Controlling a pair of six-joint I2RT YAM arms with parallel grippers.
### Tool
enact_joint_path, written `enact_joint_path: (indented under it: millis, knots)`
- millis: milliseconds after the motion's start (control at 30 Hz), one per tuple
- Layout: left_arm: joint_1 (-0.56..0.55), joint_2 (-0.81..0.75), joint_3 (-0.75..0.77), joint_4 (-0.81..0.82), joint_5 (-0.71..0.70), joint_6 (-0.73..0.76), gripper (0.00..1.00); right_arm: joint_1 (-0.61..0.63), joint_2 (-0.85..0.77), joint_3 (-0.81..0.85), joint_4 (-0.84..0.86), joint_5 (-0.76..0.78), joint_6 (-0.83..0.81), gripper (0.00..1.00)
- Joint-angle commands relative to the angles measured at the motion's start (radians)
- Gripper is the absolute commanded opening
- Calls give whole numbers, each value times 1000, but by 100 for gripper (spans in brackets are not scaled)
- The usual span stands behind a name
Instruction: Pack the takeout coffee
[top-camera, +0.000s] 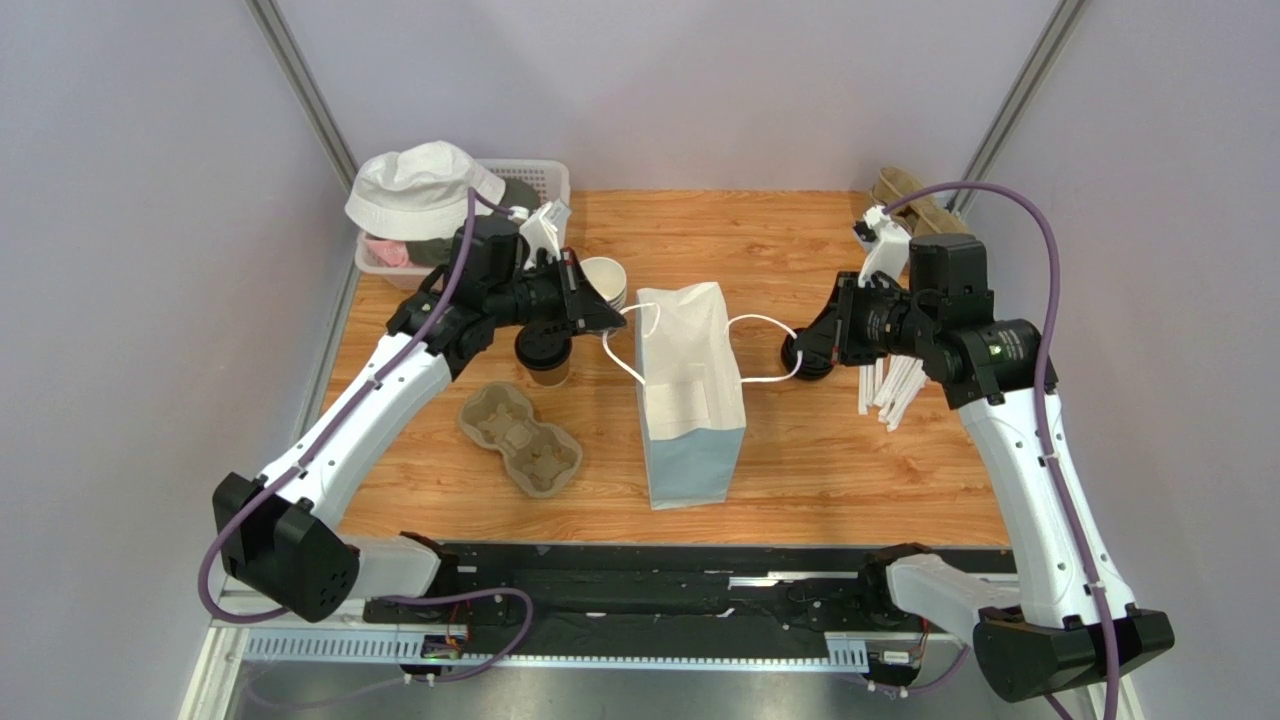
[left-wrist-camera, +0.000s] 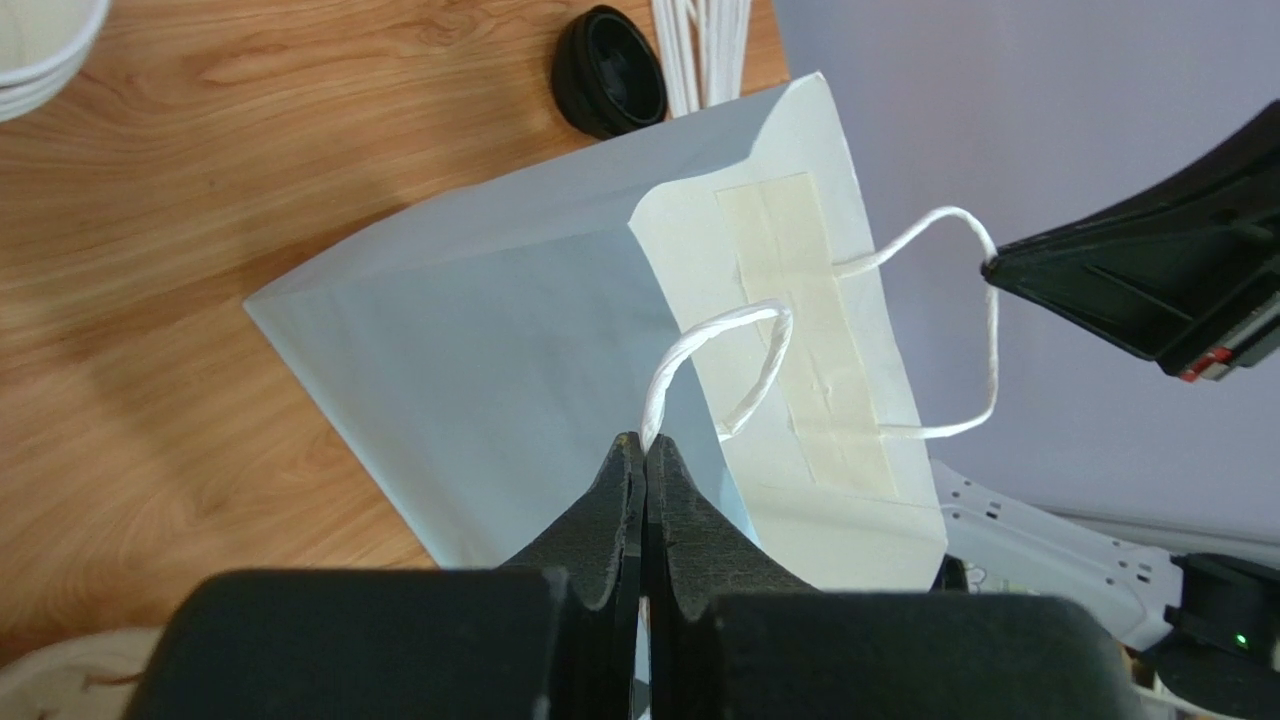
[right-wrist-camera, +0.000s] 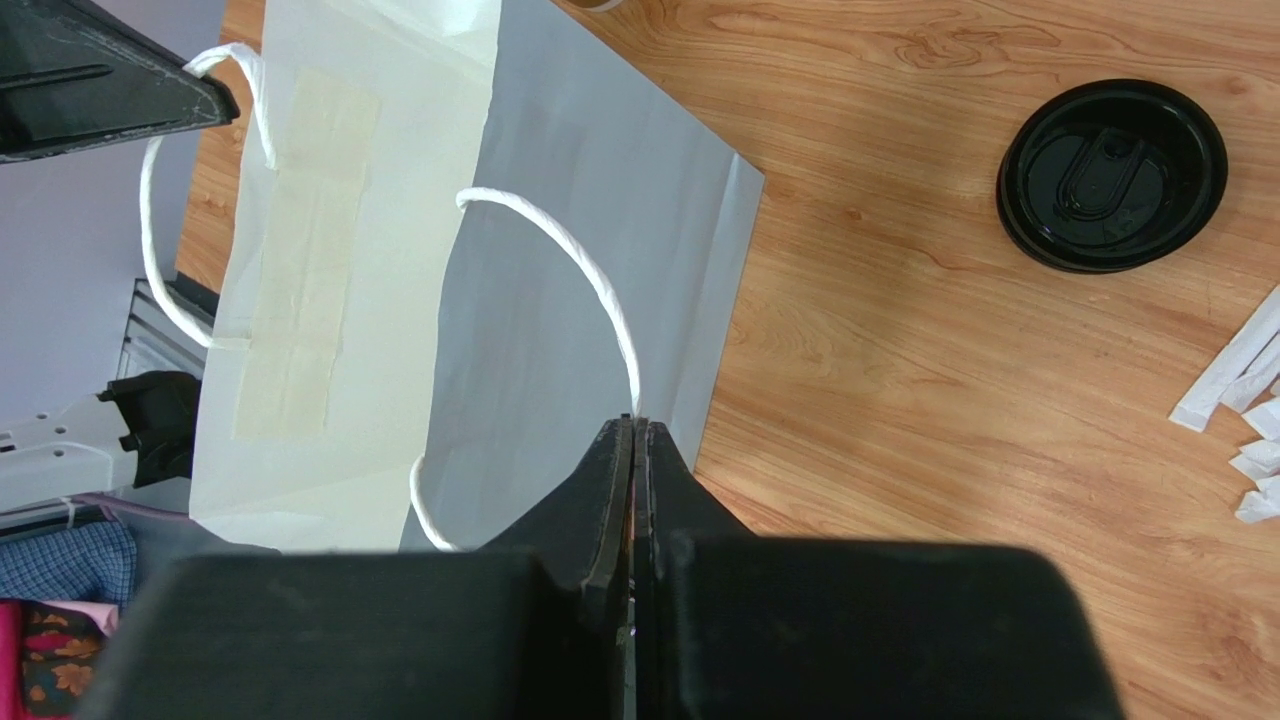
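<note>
Wooden table (top-camera: 872, 480): paper bag (top-camera: 691, 413), cup carrier (top-camera: 522, 438), takeout coffee (top-camera: 546, 360), basket (top-camera: 559, 174), straws (top-camera: 890, 393)

In the top view, the small brown and white paper cup with the round black plastic lid (top-camera: 544, 357) is largely covered by the left gripper (top-camera: 616, 314); only part of the lid and lower wall is shown. The stack of white-rimmed paper cups (top-camera: 606, 276) is half hidden behind that gripper. The contents of the white plastic basket (top-camera: 549, 177) are mostly concealed under a white bucket hat (top-camera: 421, 183). The white paper-wrapped straws (right-wrist-camera: 1235, 393) are cut by the right wrist view's edge. The inside of the white and pale blue paper bag (top-camera: 688, 398) is not shown, and only a small part of each of its 2 white cord handles (left-wrist-camera: 706, 353) is hidden between pinched jaws. The brown cardboard item (top-camera: 920, 192) behind the right arm cannot be identified.
</note>
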Motion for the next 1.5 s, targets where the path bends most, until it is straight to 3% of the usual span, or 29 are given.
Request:
enact_joint_path:
  millis: [0,367,500,667,1167,1467]
  knots:
    - [-2,-73,-15,101,86,-31,0,-3,-23,-11,0,24,-24,0]
    - [1,-202,-125,169,190,35,0,-5,-14,-11,-4,27,-31,0]
    - [3,-249,-156,16,115,101,0,-3,-11,-8,-9,27,-38,0]
    - [3,-201,-211,-58,3,96,0,-5,-11,-13,-20,27,-50,0]
    - [-2,-6,-230,153,84,49,0,-3,-39,-98,-32,22,-100,0]
    - [-46,2,-239,259,97,24,0,-3,-14,-186,49,-45,-32,0]
